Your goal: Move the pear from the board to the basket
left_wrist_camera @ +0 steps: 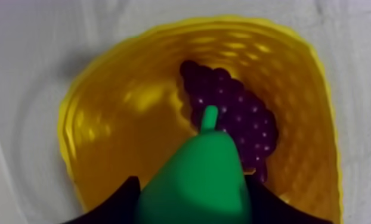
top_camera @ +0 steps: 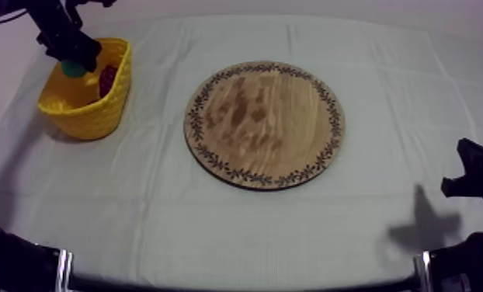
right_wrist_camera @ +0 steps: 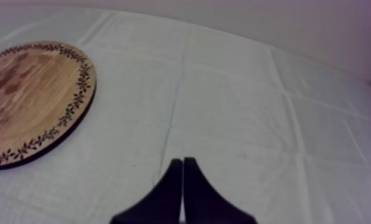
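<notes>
My left gripper [top_camera: 74, 62] hangs over the yellow basket [top_camera: 112, 97] at the table's far left, shut on the green pear [top_camera: 74, 69]. In the left wrist view the pear [left_wrist_camera: 197, 182] sits between my black fingers [left_wrist_camera: 116, 196], stem pointing down into the basket [left_wrist_camera: 104, 119], above a bunch of dark purple grapes [left_wrist_camera: 235, 113] lying inside. The round wooden board [top_camera: 265, 123] with its patterned rim lies bare at the table's middle. My right gripper [right_wrist_camera: 182, 162] is shut on nothing, low over the cloth to the right of the board [right_wrist_camera: 27, 95].
A dark red shape [top_camera: 107, 78] shows inside the basket beside the pear. The grey-white cloth [top_camera: 237, 225] spreads wide around the board. My right arm [top_camera: 474, 175] rests at the right edge.
</notes>
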